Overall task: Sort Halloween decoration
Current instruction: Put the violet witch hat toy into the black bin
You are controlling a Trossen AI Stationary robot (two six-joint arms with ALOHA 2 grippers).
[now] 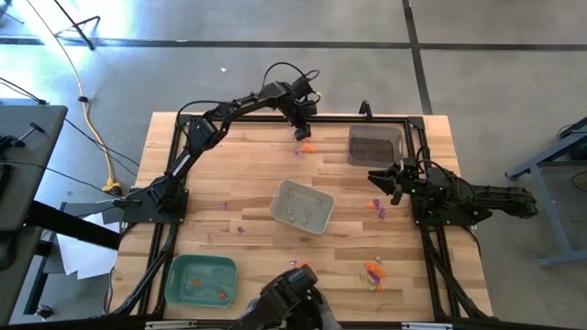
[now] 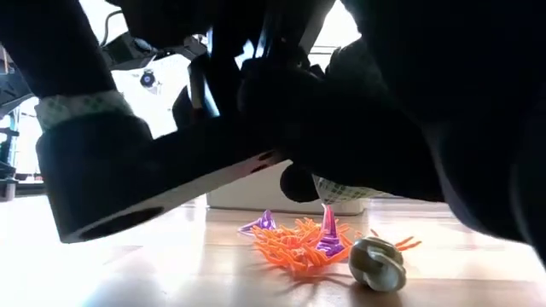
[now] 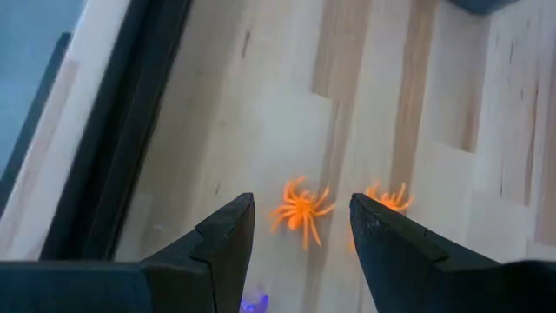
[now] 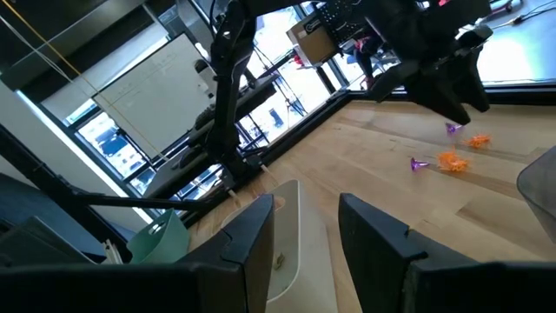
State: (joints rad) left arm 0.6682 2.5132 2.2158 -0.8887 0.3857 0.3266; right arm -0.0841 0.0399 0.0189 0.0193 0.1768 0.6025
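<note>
The Halloween decoration is scattered as tiny trinkets. An orange spider (image 3: 300,210) lies on the wood near the table's far edge, with a second orange trinket (image 3: 387,198) beside it and a purple one (image 3: 254,303) close by. My left gripper (image 3: 301,202) hovers open just above the spider (image 1: 307,147), slanting down, a finger on either side and touching nothing. My right gripper (image 4: 304,230) waits open and level at the table's right side (image 1: 381,179). A heap of orange spiders (image 2: 294,246) with purple pieces and a pale trinket (image 2: 376,263) lies near the front edge.
A dark tray (image 1: 374,145) stands at the far right, right of my left gripper. A grey tray (image 1: 301,206) sits mid-table and a green tray (image 1: 202,280) at the front left. More trinkets (image 1: 376,206) lie below my right gripper. A black frame rail (image 3: 113,148) runs along the far edge.
</note>
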